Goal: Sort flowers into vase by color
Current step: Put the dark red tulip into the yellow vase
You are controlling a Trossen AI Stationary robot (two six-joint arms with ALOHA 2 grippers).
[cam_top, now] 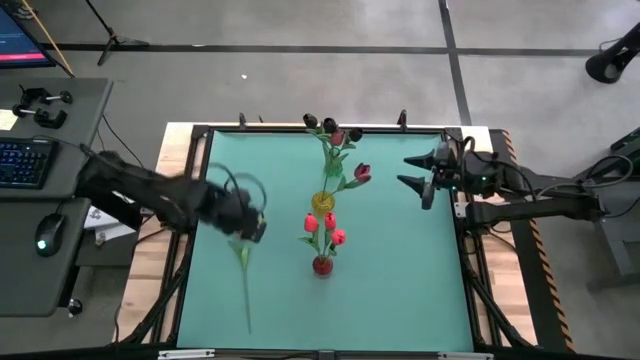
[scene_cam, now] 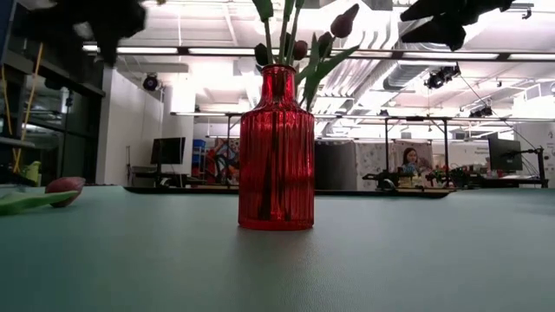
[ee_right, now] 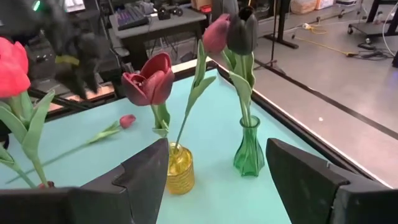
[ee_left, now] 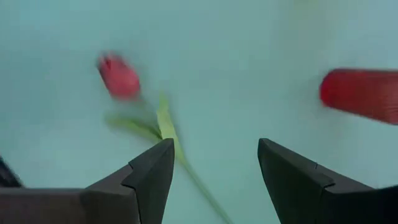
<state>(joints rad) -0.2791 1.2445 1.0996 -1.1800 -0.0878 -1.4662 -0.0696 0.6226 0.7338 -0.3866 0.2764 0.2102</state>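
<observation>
A red-pink tulip (ee_left: 118,76) lies flat on the green table, its thin stem (cam_top: 244,280) running toward the near edge. My left gripper (ee_left: 214,162) is open and hovers above it, with the stem passing close under one finger. In the high view the left gripper (cam_top: 252,228) is left of the vases. The red vase (cam_top: 322,265) holds red-pink tulips (cam_top: 318,222). The yellow vase (cam_top: 323,200) holds a crimson tulip (cam_top: 360,172). The green vase (ee_right: 249,149) near the far edge holds dark tulips (cam_top: 312,122). My right gripper (cam_top: 420,172) is open and waits to the right of the vases.
The three vases stand in a line down the table's middle, the red vase (scene_cam: 276,147) nearest. Bare mat (cam_top: 400,280) lies to the right and near side. A desk with a keyboard (cam_top: 22,160) and a mouse stands beyond the left edge. A person sits far off in the room.
</observation>
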